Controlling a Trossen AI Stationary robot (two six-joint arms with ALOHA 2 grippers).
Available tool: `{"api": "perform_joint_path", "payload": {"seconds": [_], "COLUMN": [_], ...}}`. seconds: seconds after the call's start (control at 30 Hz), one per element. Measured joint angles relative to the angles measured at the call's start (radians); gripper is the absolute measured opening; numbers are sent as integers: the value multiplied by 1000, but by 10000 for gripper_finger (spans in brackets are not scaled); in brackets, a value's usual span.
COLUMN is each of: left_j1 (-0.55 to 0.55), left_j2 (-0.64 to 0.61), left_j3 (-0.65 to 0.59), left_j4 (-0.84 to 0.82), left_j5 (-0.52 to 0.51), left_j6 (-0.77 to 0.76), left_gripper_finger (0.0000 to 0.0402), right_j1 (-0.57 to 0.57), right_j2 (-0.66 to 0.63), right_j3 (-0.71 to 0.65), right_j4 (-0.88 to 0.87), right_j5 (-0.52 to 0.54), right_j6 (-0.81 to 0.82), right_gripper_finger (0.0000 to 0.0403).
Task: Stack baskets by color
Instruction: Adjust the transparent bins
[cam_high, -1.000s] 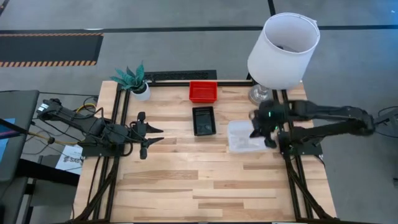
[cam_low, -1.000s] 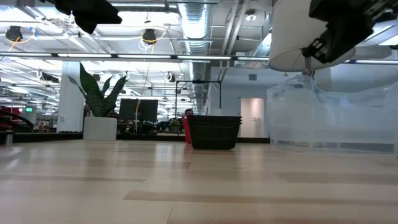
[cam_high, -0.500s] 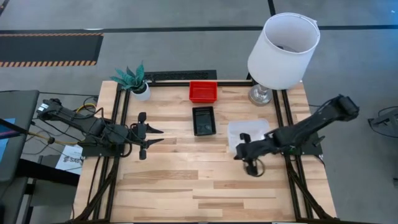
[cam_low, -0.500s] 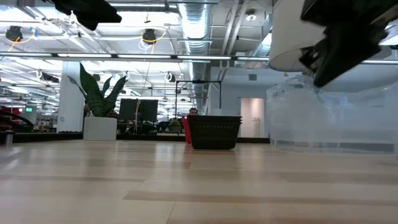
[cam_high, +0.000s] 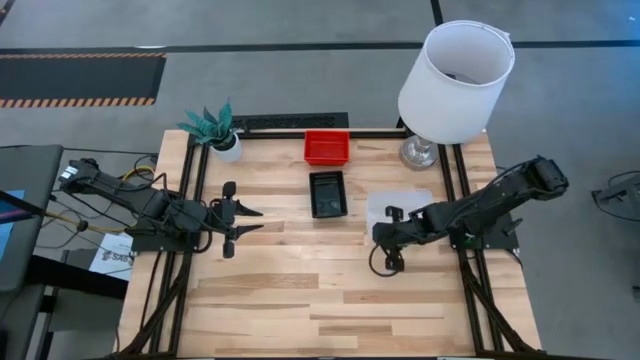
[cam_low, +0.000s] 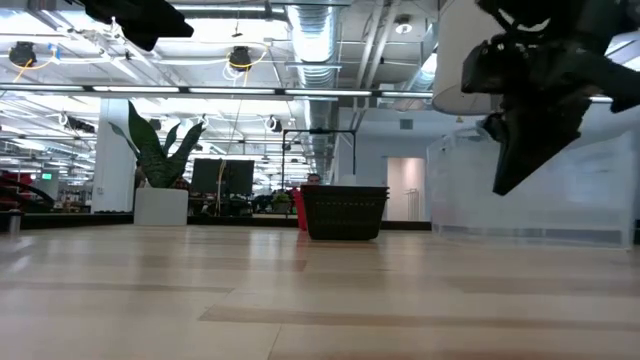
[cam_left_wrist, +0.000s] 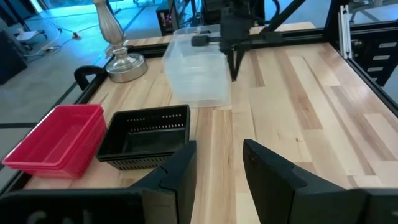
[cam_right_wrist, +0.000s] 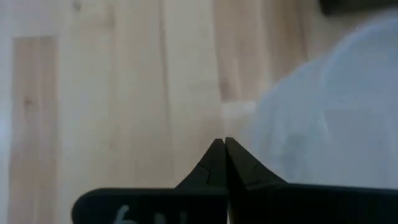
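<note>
At the tabletop's (cam_high: 300, 290) left edge the left claw (cam_high: 243, 218) waits above the wood, its fingers partly apart and holding nothing. Behind it, at the far left corner, stands a small potted plant (cam_high: 215, 128). Further right, against the middle of the far edge, sits the stack of red baskets (cam_high: 327, 147), and just in front of it, touching or nearly so, the black baskets (cam_high: 328, 193); the left wrist view shows these two side by side, red (cam_left_wrist: 59, 137) beside black (cam_left_wrist: 146, 138). Right of the black ones, toward the right edge, lie the clear baskets (cam_high: 400, 208), stacked into one pale block (cam_left_wrist: 196, 74). The right claw (cam_high: 385, 258) hangs just in front of the near left corner of that clear stack, pointing down, its fingers pressed together tip to tip with nothing between them, as the right wrist view shows (cam_right_wrist: 222, 163). At the far right corner stands the lamp (cam_high: 455, 75) with its white shade.
</note>
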Motion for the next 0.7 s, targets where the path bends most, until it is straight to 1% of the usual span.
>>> {"api": "perform_joint_path", "payload": {"seconds": [0.1, 0.33, 0.57, 0.7], "left_j1": [0, 0, 0, 0], "left_j2": [0, 0, 0, 0], "left_j3": [0, 0, 0, 0], "left_j4": [0, -9, -16, -13], "left_j5": [0, 14, 22, 20], "left_j6": [0, -2, -10, -3], "left_gripper_finger": [118, 118, 118, 118], "right_j1": [-27, -83, -141, -162], "right_j2": [-11, -18, -18, -58], "right_j3": [-2, -2, -2, 2], "right_j4": [-36, -152, -156, -157], "right_j5": [22, 28, 31, 26], "right_j6": [-13, -29, -50, -64], "right_gripper_finger": [2, 2, 2, 2]}}
